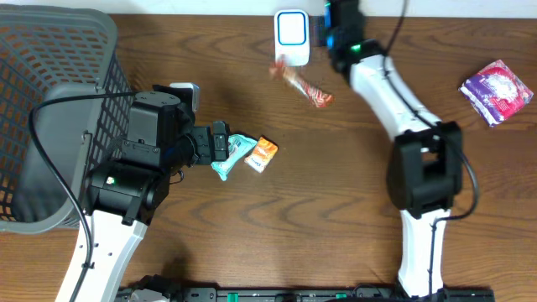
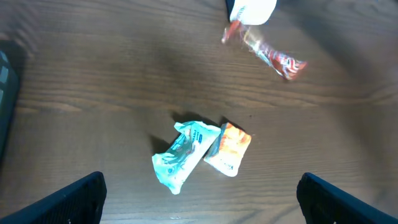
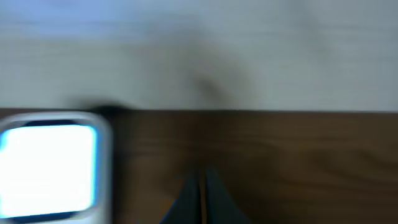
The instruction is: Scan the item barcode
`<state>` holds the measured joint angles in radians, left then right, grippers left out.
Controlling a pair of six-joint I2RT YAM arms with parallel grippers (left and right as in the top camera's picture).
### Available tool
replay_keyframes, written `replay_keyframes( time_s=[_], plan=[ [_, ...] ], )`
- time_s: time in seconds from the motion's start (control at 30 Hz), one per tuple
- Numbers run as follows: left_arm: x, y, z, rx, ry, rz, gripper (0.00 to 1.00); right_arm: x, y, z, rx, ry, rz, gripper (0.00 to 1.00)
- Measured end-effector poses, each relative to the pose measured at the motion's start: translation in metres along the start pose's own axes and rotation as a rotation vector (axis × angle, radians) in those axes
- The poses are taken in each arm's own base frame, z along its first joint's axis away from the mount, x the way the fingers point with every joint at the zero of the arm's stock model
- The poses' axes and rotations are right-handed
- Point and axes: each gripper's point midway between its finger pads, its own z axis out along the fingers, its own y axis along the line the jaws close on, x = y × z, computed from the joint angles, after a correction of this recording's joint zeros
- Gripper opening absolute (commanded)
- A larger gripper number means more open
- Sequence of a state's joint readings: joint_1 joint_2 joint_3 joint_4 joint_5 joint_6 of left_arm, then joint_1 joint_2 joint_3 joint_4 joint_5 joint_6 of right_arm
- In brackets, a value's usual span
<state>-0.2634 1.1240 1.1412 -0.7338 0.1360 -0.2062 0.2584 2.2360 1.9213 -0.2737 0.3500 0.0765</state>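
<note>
Only the overhead view takes in the whole table (image 1: 336,210). A grey mesh basket (image 1: 50,101) stands at the left edge. A purple packet (image 1: 497,91) lies far off to the right, well apart from everything else. The right gripper (image 1: 340,25) reaches to the far edge, just beside the white scanner (image 1: 292,38).

The right wrist view shows what the overhead cannot. Its two fingers (image 3: 214,190) are pressed together with nothing between them, and the scanner (image 3: 50,165) glows pale blue to their left.

The left wrist view gives the closest look at the middle of the table. The left gripper (image 2: 200,182) hangs with its jaws spread wide and empty. Beneath it a teal packet (image 2: 181,155) lies touching an orange packet (image 2: 230,149).

The snack bar (image 2: 267,55) lies slantwise on the wood just in front of the scanner (image 2: 252,9), and neither gripper holds it. It is a long, thin wrapper. The end farther from the scanner is striped red and white, and the end by the scanner is paler and blurred. No barcode can be made out on it.
</note>
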Motion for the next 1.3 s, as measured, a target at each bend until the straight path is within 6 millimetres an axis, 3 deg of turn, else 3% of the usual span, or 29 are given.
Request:
replay_keyframes(
  time_s=[0.07, 0.1, 0.2, 0.27, 0.37, 0.43, 0.57, 0.73, 0.9, 1.0, 1.3],
  plan=[
    [0.0, 0.0, 0.0, 0.0, -0.001, 0.0, 0.98, 0.002, -0.041, -0.003, 0.064, 0.047, -0.01, 0.01],
    [0.0, 0.0, 0.0, 0.0, -0.001, 0.0, 0.98, 0.005, -0.052, -0.004, 0.077, 0.068, -0.013, 0.03],
    [0.0, 0.0, 0.0, 0.0, -0.001, 0.0, 0.98, 0.025, -0.079, -0.007, 0.024, 0.179, -0.011, 0.23],
    [0.0, 0.0, 0.0, 0.0, -0.001, 0.0, 0.98, 0.042, -0.07, -0.01, -0.104, 0.253, -0.021, 0.38],
    [0.0, 0.0, 0.0, 0.0, -0.001, 0.0, 0.98, 0.054, -0.031, -0.022, -0.36, 0.298, -0.057, 0.59],
    [0.0, 0.0, 0.0, 0.0, -0.001, 0.0, 0.98, 0.054, -0.001, -0.033, -0.51, 0.284, -0.1, 0.66],
    [0.0, 0.0, 0.0, 0.0, 0.0, 0.0, 0.98, 0.068, 0.055, -0.049, -0.687, 0.274, -0.245, 0.7],
    [0.0, 0.0, 0.0, 0.0, 0.0, 0.0, 0.98, 0.107, 0.094, -0.044, -0.722, 0.326, -0.388, 0.71],
    [0.0, 0.0, 0.0, 0.0, -0.001, 0.0, 0.98, 0.146, 0.113, -0.035, -0.698, 0.384, -0.541, 0.7],
    [0.0, 0.0, 0.0, 0.0, -0.001, 0.0, 0.98, 0.153, 0.115, -0.034, -0.659, 0.393, -0.606, 0.65],
    [0.0, 0.0, 0.0, 0.0, 0.0, 0.0, 0.98, 0.166, 0.108, -0.038, -0.62, 0.442, -0.699, 0.61]
  ],
)
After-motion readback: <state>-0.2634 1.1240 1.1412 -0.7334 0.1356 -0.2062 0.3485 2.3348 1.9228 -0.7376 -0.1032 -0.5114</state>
